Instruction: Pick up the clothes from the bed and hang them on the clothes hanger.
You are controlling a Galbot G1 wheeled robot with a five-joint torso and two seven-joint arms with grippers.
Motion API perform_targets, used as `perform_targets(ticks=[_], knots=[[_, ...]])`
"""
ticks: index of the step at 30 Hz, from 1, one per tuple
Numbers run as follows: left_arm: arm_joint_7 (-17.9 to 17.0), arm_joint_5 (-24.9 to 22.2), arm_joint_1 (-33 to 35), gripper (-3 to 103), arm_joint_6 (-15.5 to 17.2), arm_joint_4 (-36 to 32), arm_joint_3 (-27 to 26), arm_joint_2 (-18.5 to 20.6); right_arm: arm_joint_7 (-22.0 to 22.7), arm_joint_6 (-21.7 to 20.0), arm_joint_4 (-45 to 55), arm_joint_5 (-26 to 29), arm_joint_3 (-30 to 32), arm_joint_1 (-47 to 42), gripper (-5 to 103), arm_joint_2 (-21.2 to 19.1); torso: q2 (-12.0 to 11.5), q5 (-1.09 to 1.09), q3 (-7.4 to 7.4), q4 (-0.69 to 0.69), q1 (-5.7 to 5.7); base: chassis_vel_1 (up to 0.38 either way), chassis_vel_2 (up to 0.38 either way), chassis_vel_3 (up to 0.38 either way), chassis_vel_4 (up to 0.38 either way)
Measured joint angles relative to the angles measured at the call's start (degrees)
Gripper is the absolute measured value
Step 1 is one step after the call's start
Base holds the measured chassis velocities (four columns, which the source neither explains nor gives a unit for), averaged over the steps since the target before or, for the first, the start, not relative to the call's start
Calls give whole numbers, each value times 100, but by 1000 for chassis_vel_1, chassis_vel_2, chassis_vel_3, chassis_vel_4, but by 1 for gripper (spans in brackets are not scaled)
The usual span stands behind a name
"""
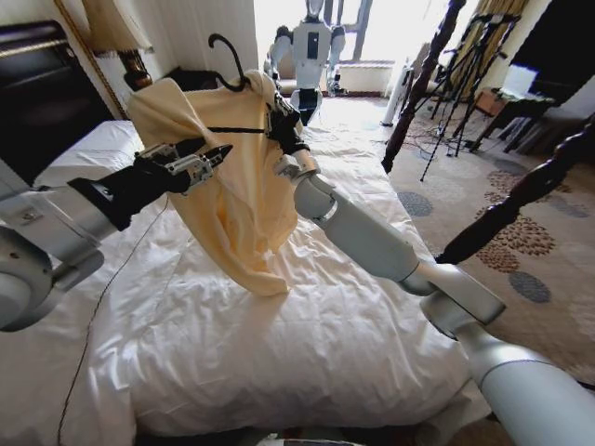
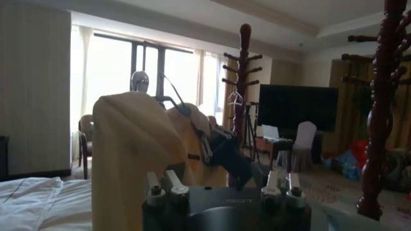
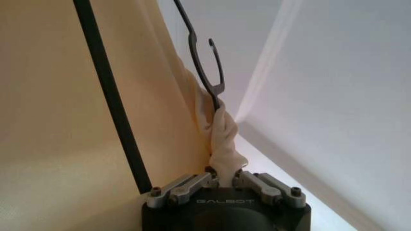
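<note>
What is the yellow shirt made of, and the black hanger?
The pale yellow shirt looks like thin, soft cloth with a matte finish: it droops in folds and bunches where the right end effector pinches it. The black hanger is thin and stiff, probably coated metal wire, though plastic is possible.

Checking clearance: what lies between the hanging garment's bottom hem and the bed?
Nothing: in the head view the cream garment hangs on the hanger, its hem above bare white duvet on the bed.

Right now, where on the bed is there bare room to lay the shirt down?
The duvet lies bare below the hanging shirt down to the foot edge. It is crowded higher up, around the hanger, left gripper and right gripper.
</note>
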Motion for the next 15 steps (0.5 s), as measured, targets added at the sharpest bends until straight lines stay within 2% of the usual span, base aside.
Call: perform_targets(ticks=[2, 3, 5, 7, 15], knots=[[-76, -2, 11, 83, -32, 1, -1, -17, -2, 54, -13, -9, 75, 15, 3, -67, 0, 0, 0, 0, 0, 0, 0, 0, 0], [-76, -2, 11, 83, -32, 1, -1, -17, -2, 54, -13, -9, 75, 15, 3, -67, 0, 0, 0, 0, 0, 0, 0, 0, 0], [-188, 8, -3, 94, -64, 72, -3, -20, -42, 189, -13, -80, 122, 35, 3, -183, 0, 1, 0, 0, 0, 0, 0, 0, 0], [-226, 26, -12, 97, -91, 141, -15, -19, -79, 267, 1, -110, 123, 40, 3, -262, 0, 1, 0, 0, 0, 0, 0, 0, 0], [-229, 79, -167, 100, -189, 549, -62, 167, -250, 680, 257, -298, 90, -18, 3, -813, 0, 4, 0, -1, 1, 0, 0, 0, 0]])
